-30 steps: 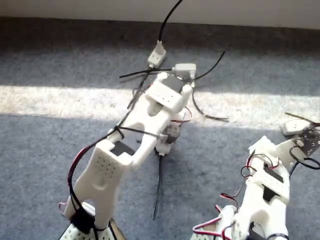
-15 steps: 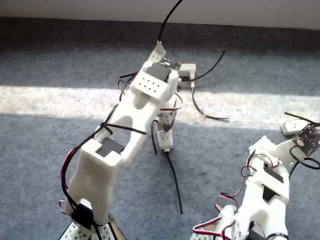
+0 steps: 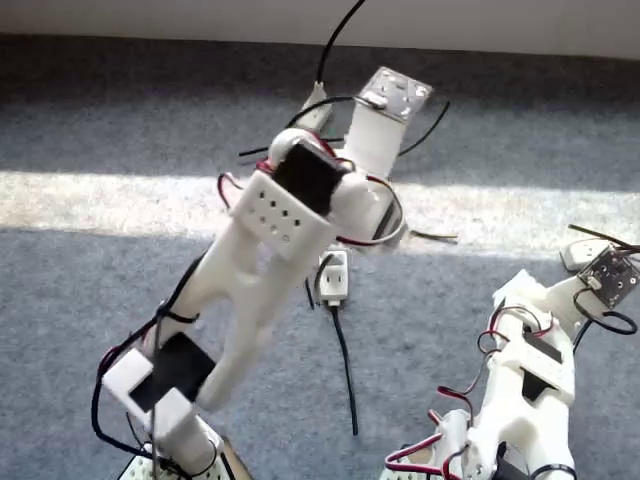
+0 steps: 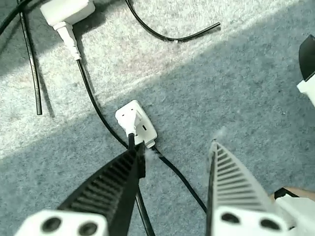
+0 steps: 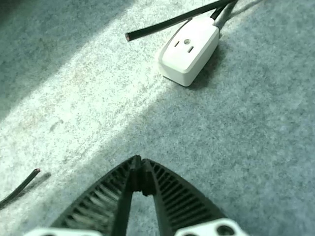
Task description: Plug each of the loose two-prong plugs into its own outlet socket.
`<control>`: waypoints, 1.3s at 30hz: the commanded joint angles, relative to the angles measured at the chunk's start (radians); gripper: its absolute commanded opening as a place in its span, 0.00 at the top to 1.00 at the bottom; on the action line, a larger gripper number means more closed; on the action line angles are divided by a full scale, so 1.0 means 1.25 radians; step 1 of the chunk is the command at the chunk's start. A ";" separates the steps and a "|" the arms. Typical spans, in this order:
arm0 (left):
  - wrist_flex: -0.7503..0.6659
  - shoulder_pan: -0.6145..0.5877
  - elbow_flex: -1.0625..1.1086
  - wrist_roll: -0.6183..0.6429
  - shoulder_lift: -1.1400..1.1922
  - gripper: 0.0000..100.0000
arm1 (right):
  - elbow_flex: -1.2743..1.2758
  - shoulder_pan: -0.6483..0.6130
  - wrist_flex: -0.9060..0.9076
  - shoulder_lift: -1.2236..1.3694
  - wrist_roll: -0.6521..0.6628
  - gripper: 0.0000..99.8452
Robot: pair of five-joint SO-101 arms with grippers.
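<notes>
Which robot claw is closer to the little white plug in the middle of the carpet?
Left. The left gripper hangs open well above the white plug. The right gripper is shut, off to the side by a different white socket.

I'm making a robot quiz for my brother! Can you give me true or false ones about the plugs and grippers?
1. The left gripper is open. True.
2. The right gripper is holding something. False: it is shut on nothing.
3. A white outlet socket lies on the carpet near the right gripper. True.
4. The white plug is pinched in the left gripper. False: it lies on the carpet, not gripped.
</notes>
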 commanded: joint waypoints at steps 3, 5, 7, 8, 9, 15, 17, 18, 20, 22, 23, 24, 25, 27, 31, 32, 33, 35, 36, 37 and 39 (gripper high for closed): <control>0.002 -0.171 0.019 0.021 -0.176 0.78 | -0.003 -0.072 -0.009 -0.012 0.077 0.85; 0.002 -0.251 0.042 0.050 -0.199 0.78 | -0.003 -0.105 -0.007 -0.013 0.104 0.80; 0.002 -0.321 0.075 0.063 -0.217 0.78 | -0.007 -0.138 0.034 -0.015 0.135 0.80; 0.002 -0.353 0.096 0.063 -0.225 0.78 | -0.015 -0.154 0.068 -0.018 0.140 0.80; 0.002 -0.381 0.118 0.063 -0.230 0.78 | -0.039 -0.175 0.105 -0.019 0.139 0.80; 0.002 -0.560 0.280 0.063 -0.241 0.78 | -0.354 -0.339 0.521 -0.012 0.145 0.80; 0.002 -0.593 0.352 0.063 -0.240 0.78 | -0.467 -0.413 0.640 -0.012 0.185 0.80; 0.002 -0.602 0.390 0.063 -0.240 0.78 | -0.526 -0.450 0.690 -0.012 0.209 0.80; -0.006 -0.611 0.460 0.061 -0.240 0.78 | -0.622 -0.522 0.779 -0.010 0.247 0.80; -0.055 -0.612 0.535 0.063 -0.240 0.79 | -0.694 -0.570 0.846 -0.010 0.264 0.80; -0.086 -0.612 0.573 0.063 -0.240 0.79 | -0.713 -0.586 0.868 -0.009 0.265 0.80; -0.119 -0.617 0.608 0.064 -0.240 0.79 | -0.719 -0.598 0.883 -0.009 0.268 0.80; -0.150 -0.625 0.641 0.064 -0.240 0.79 | -0.721 -0.607 0.889 -0.009 0.268 0.80; -0.198 -0.643 0.693 0.087 -0.240 0.79 | -0.717 -0.620 0.891 -0.007 0.269 0.80; -0.301 -0.692 0.796 0.130 -0.240 0.79 | -0.704 -0.670 0.941 0.071 0.293 0.80; -0.333 -0.700 0.822 0.130 -0.240 0.79 | -0.704 -0.675 0.959 0.106 0.302 0.80; -0.365 -0.709 0.841 0.130 -0.240 0.79 | -0.702 -0.673 0.974 0.148 0.304 0.80; -0.419 -0.729 0.876 0.130 -0.240 0.79 | -0.704 -0.673 0.997 0.236 0.307 0.80; -0.439 -0.732 0.888 0.130 -0.240 0.79 | -0.706 -0.673 1.000 0.273 0.308 0.80; -0.452 -0.733 0.895 0.130 -0.240 0.79 | -0.716 -0.677 0.996 0.306 0.308 0.80; -0.466 -0.733 0.904 0.130 -0.240 0.79 | -0.751 -0.684 1.002 0.358 0.306 0.80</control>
